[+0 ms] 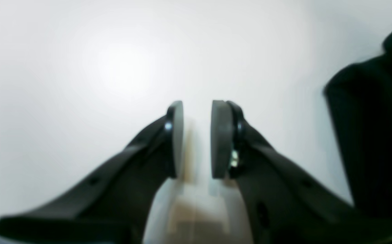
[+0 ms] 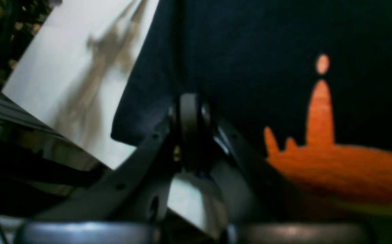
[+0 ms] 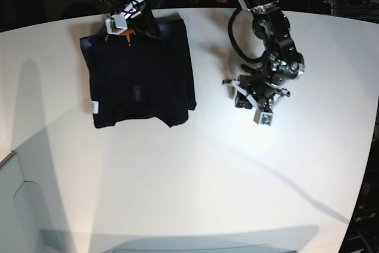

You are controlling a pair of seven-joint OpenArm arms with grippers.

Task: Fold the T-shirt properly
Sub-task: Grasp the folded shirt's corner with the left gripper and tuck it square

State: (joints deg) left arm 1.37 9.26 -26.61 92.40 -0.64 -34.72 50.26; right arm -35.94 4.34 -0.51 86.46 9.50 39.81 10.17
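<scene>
T-shirt: black, folded into a rough rectangle, lying flat on the tabletop, far left part of the base view; near edge uneven, a small flap sticks out toward the near right.
print: orange, sun shape with a tall spike and a dot above it, bit of yellow low right in the right wrist view; in the base view only a sliver of orange shows at the shirt's far edge under the claw.
label tag: small, white, on the shirt's near left corner.
shirt edge: in the right wrist view a dark cloth corner hangs over white tabletop, left of the claw; blurred.
right claw: at the shirt's far edge, left side of the base view; pads pressed together; dark cloth lies right behind and around the tips, but whether a fold is pinched between them cannot be told, too dark.
left claw: right of the shirt, well apart from it, low over bare tabletop; pads stand parallel with a narrow gap, white surface visible through it, nothing between them.
shirt from left wrist view: black mass at the right frame edge, not touching the claw.
left arm: comes from the far side, bends down to the claw near the middle right.
tabletop: white, rounded outline, arm shadows across it.
</scene>
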